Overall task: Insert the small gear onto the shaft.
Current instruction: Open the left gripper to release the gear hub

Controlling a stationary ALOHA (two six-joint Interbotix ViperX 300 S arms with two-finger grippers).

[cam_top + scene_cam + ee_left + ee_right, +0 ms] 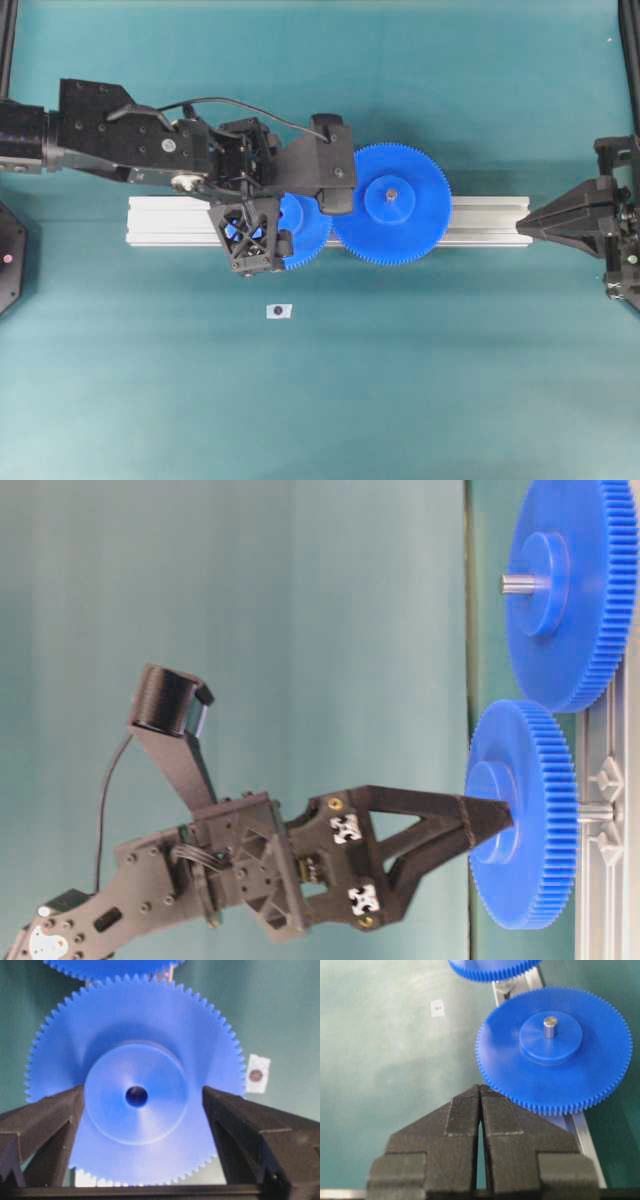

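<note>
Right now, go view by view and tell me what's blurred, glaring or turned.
Left wrist: small gear soft and washed out, the left claw dark in the foreground. Right wrist: larger gear sharp, right claw slightly soft. Table-level: picture turned sideways. Overhead: evenly lit, clear.
</note>
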